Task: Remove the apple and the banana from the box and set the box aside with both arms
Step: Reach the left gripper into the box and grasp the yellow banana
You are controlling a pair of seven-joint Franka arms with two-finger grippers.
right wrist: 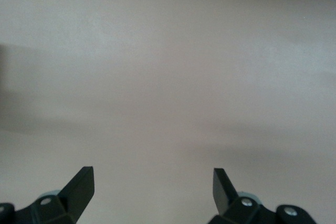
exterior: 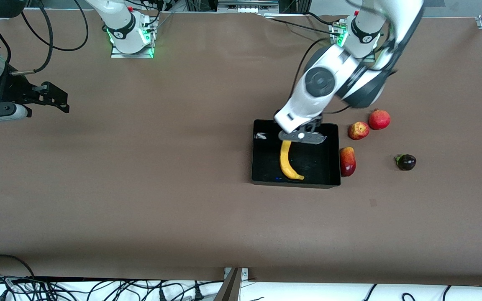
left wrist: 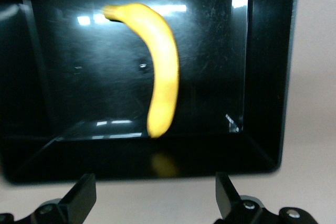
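The black box [exterior: 296, 181] lies toward the left arm's end of the table, and a yellow banana [exterior: 287, 161] lies in it. My left gripper [exterior: 302, 136] hovers over the box's edge nearest the robots, open and empty. In the left wrist view the banana [left wrist: 163, 72] lies on the box's floor [left wrist: 266, 77] with my left gripper [left wrist: 155, 186] open above the rim. A red-and-yellow apple [exterior: 358, 130] sits on the table beside the box. My right gripper [exterior: 59, 100] waits open over bare table at the right arm's end, and it also shows in the right wrist view [right wrist: 152, 181].
A red elongated fruit [exterior: 347, 161] lies against the box's outer wall. A round red fruit [exterior: 379, 119] sits beside the apple. A dark purple fruit [exterior: 406, 162] lies farther toward the left arm's end. Cables hang below the table's front edge.
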